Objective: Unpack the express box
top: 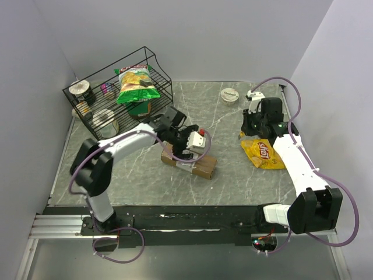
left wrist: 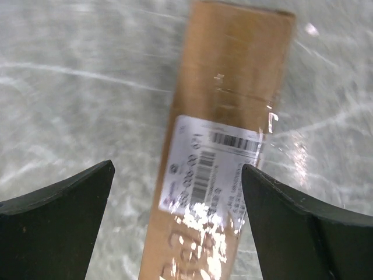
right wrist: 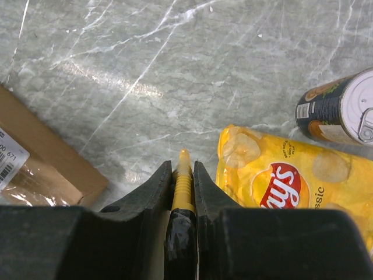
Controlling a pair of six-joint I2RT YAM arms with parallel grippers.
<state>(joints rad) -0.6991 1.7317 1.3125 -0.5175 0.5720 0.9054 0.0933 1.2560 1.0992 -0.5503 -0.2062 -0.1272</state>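
Left gripper (left wrist: 178, 172) wide apart above express box (left wrist: 233, 76), label (left wrist: 213, 169) blurred. Right gripper (right wrist: 183, 166) clamped on slim yellow tool (right wrist: 183, 185); lower end hidden.

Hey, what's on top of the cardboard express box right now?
A white barcode label under shiny clear tape lies on the top face of the express box. The open left gripper hangs over it; whether they touch is unclear. The cardboard hides whatever is inside.
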